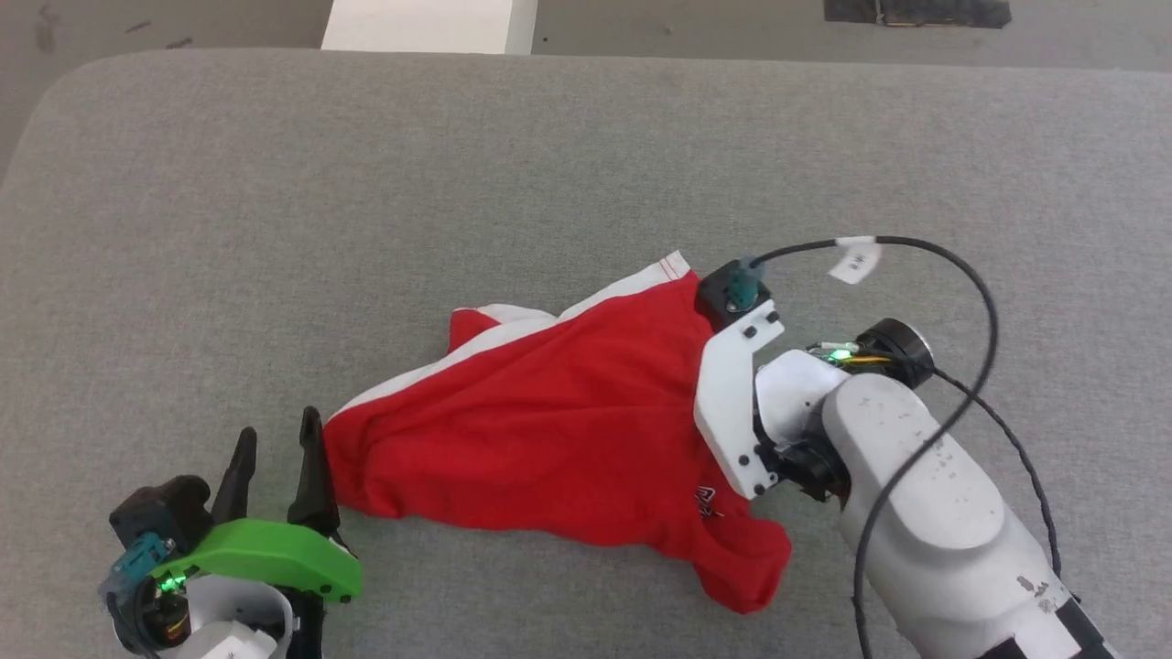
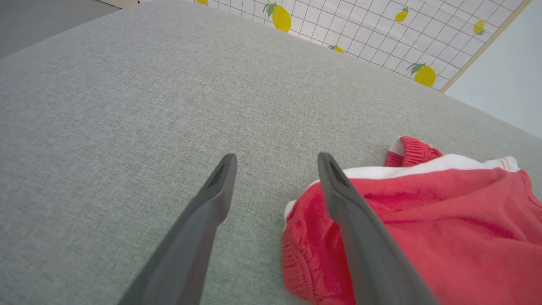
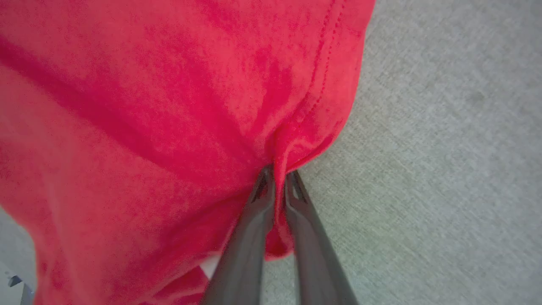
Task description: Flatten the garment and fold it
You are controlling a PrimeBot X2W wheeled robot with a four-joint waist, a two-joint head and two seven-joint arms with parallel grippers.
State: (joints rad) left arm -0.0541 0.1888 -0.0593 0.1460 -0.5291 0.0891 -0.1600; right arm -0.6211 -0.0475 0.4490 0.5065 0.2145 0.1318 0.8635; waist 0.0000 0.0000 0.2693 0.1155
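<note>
Shorts (image 1: 568, 421) of bright red cloth lie rumpled near the front of a grey fabric-covered bench (image 1: 586, 156), with a white stripe running along their far edge. They are not flat: the cloth is creased, one corner points away toward the far right, and a loose lobe sags at the near right.

The right arm (image 1: 916, 494) reaches in from the near right and its wrist sits over that side of the shorts. Seen from its own camera, the right gripper (image 3: 279, 173) has its jaws clenched on a pinched fold of the red cloth (image 3: 148, 106), right beside a stitched hem, and the bare grey bench shows just past it.

The left gripper (image 1: 277, 430) waits at the near left, a green cover (image 1: 265, 549) over its wrist. Its jaws stand apart with nothing between them (image 2: 276, 159). One finger is right at the left corner of the shorts (image 2: 444, 220), but I cannot tell if it touches.

A black cable (image 1: 980, 302) with a white tag (image 1: 856, 261) loops above the right wrist. Beyond the bench hangs a white gridded sheet printed with lemons (image 2: 381, 38).
</note>
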